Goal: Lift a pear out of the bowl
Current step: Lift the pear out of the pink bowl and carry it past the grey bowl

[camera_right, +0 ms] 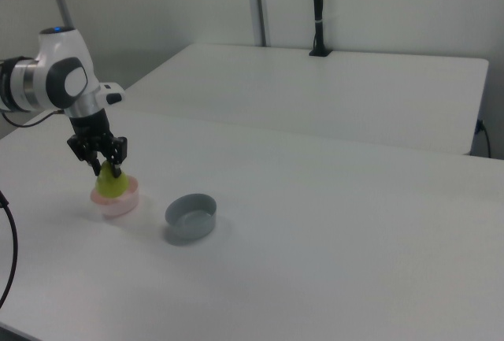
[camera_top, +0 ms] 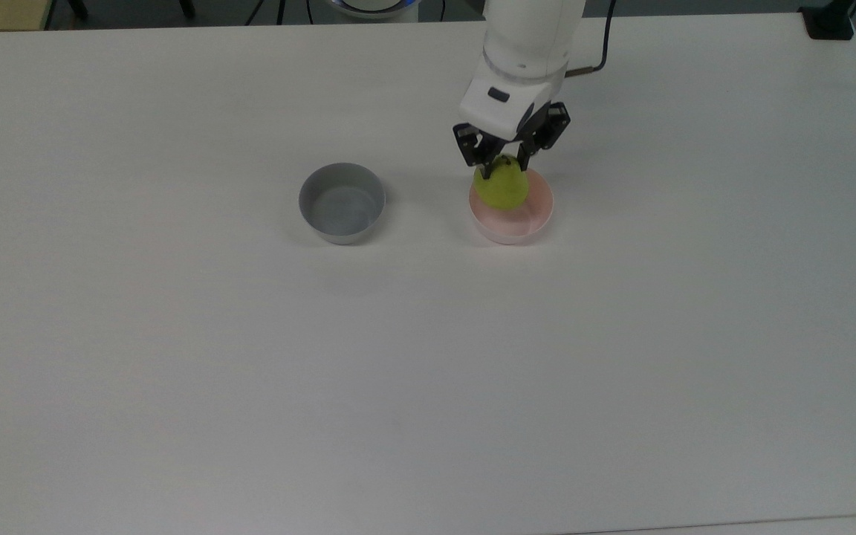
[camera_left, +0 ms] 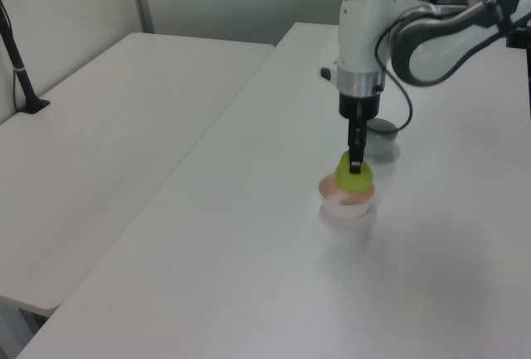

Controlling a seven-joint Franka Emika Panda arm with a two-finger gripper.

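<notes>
Partly above the small round pale pink plastic-looking bowl (camera_top: 511,217) hangs the small yellow-green pear (camera_top: 501,187), pinched near its narrow top by the two black fingers of the white arm's hand (camera_top: 503,165). From the left view the pear (camera_left: 354,177) is still partly inside the bowl, with the hand (camera_left: 356,162) pointing straight down. At the top view's left, well apart on the white worktop (camera_top: 428,357), stands a round grey bowl (camera_top: 342,203).
</notes>
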